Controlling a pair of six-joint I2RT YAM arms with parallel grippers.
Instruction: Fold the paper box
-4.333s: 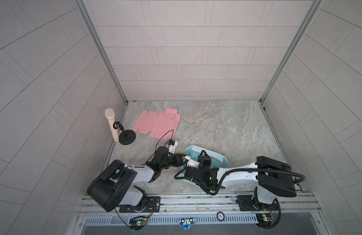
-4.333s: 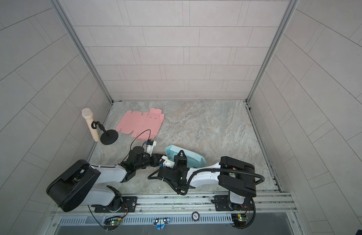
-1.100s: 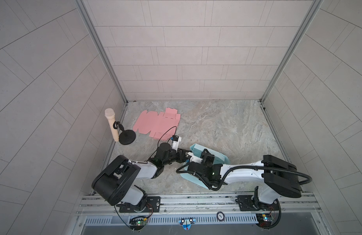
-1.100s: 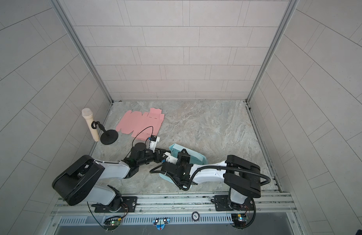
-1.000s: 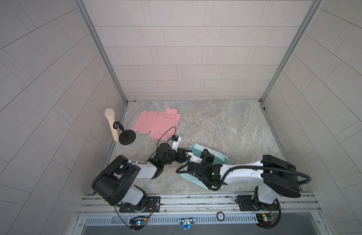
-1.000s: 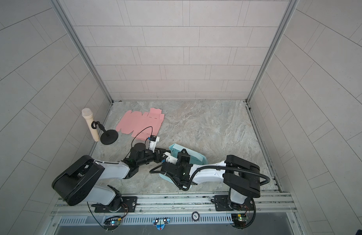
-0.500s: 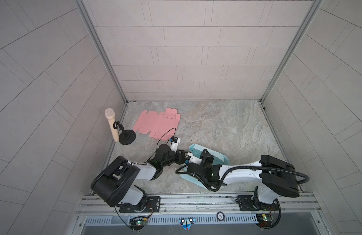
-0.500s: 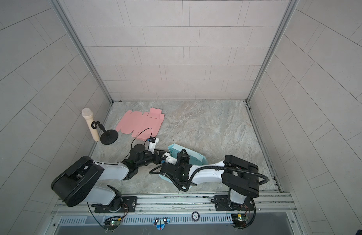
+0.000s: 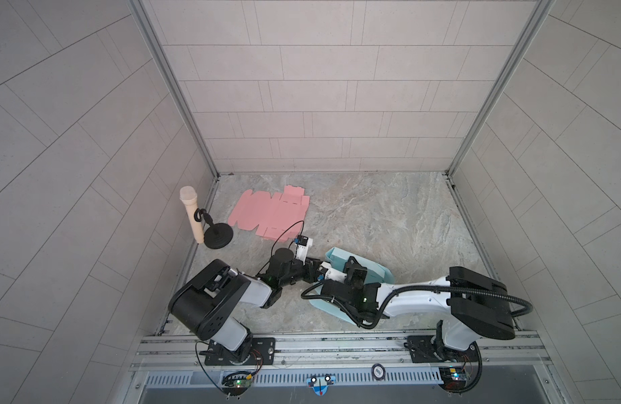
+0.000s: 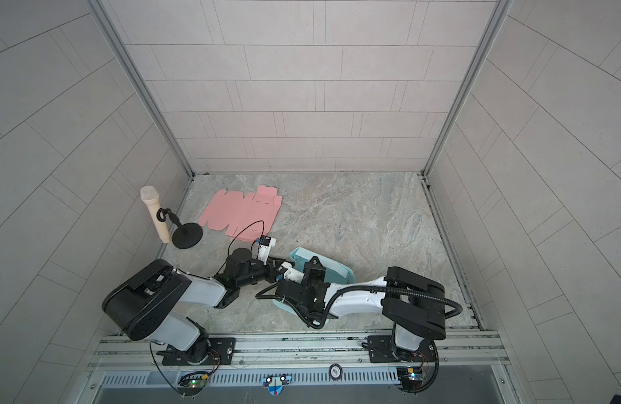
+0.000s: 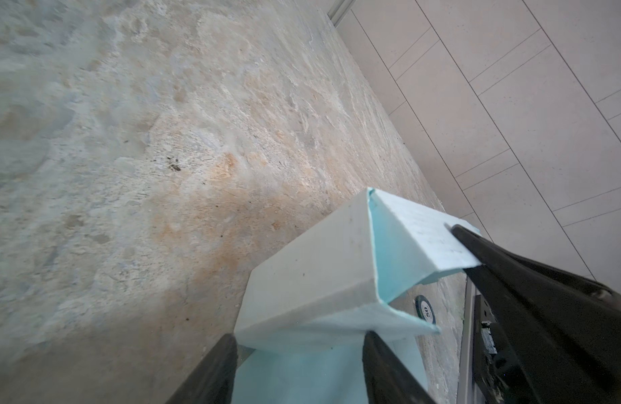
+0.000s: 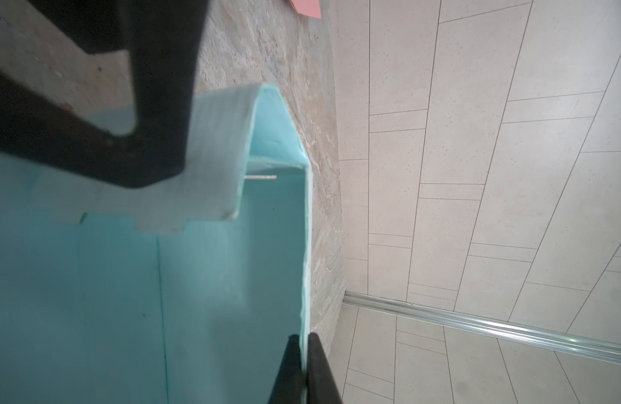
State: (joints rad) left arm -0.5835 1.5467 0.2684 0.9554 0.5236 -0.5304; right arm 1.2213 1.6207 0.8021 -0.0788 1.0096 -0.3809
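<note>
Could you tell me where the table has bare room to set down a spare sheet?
The back right of the table is bare, from the pink sheet to the right wall, and forward as far as the box. Crowded: the front middle, where the left gripper and right gripper meet at the box, and the left edge by the mic stand.

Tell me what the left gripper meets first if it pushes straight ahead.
The paper box, at once: its folded wall sits between the fingers of the left gripper. Beyond it, slightly aside, comes the right gripper, though depth is unclear.
</note>
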